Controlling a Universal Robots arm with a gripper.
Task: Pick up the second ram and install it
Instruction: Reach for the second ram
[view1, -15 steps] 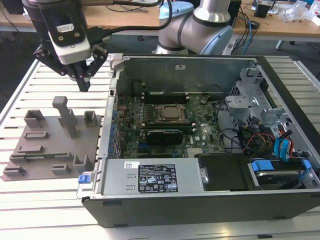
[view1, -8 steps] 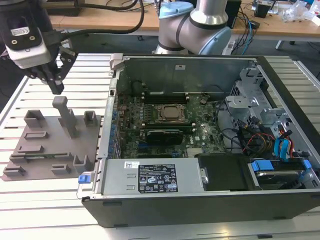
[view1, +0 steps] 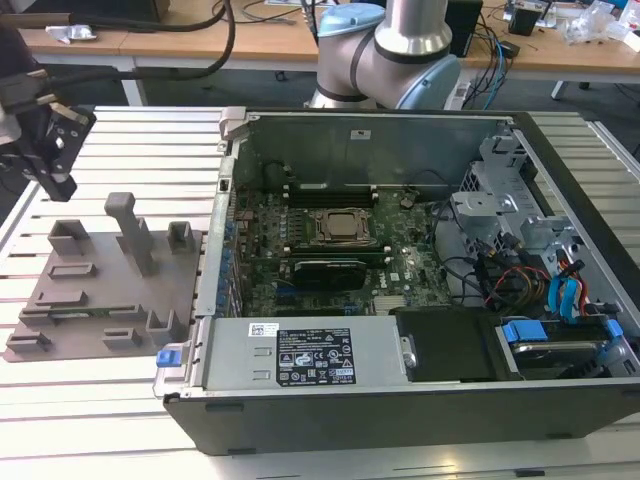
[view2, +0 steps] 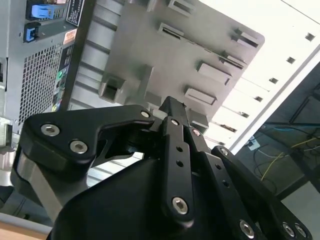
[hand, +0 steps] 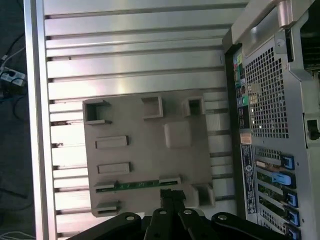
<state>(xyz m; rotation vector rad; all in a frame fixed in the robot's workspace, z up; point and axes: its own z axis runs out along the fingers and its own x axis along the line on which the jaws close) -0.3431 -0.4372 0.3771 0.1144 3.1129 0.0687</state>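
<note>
The second ram (hand: 137, 185) is a thin green stick lying edge-up in a slot of the grey fixture plate (hand: 150, 150). In the exterior view the ram (view1: 62, 314) sits near the plate's front left. My gripper (view1: 60, 180) hangs above the plate's far-left side, apart from the stick. In both wrist views the fingertips (hand: 171, 192) (view2: 172, 106) appear pressed together with nothing between them, and they point down at the plate close to the stick's slot.
The open computer case (view1: 400, 390) stands to the exterior view's right of the plate, with the CPU socket (view1: 340, 225) and memory slots (view1: 325, 250) on its motherboard. Grey fixture blocks (view1: 135, 235) rise from the plate. The slatted metal table (view1: 100, 400) runs all around.
</note>
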